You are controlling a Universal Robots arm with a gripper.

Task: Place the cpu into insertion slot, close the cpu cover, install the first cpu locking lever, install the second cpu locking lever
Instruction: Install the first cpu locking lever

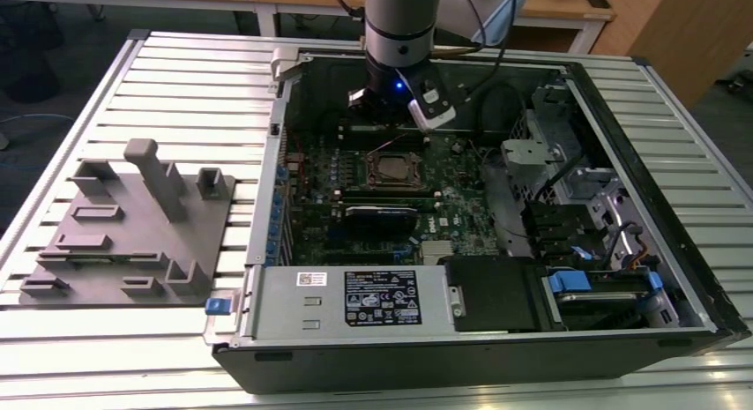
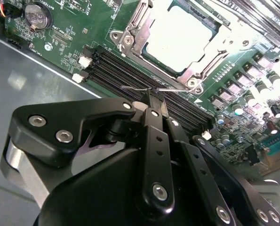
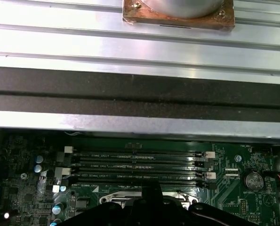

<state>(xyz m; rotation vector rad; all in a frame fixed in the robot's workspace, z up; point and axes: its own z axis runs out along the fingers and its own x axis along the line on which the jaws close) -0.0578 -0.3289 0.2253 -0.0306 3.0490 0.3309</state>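
- The cpu (image 2: 180, 33) sits in the slot (image 1: 369, 172) on the green board (image 2: 97, 19), inside the open case (image 1: 659, 207); its pale metal top shows in the second wrist view.
- The cover (image 2: 136, 23) lies flat around the cpu with the chip showing through its cut-out, so placing and closing look done.
- The gripper (image 2: 153, 100) hangs low over the board beside the slot, above the long black memory slots (image 2: 116, 70).
- Its fingers are clenched together, tip against tip.
- A thin wire lever (image 2: 135, 88) runs across just at the fingertips, slanting out from the corner of the slot over the memory slots.
- I cannot tell whether the tips pinch the wire or only bear on it.
- The step in hand is, by my judgement, a locking lever; which of the two it is I cannot tell, nor whether the other one is latched.
- That step calls for a steady press down on the wire, then a small sideways tuck under its catch.
- The wire is thin and springy, so it may slip off narrow closed tips; the contact should sit well along the wire, not at its end.
- The memory slots lie right under the fingers, so the push needs to stay clear of them.
- In the exterior view the arm (image 1: 400, 40) stands over the far part of the board, and a grey fixture (image 1: 130, 225) rests well apart on the table (image 1: 176, 84).
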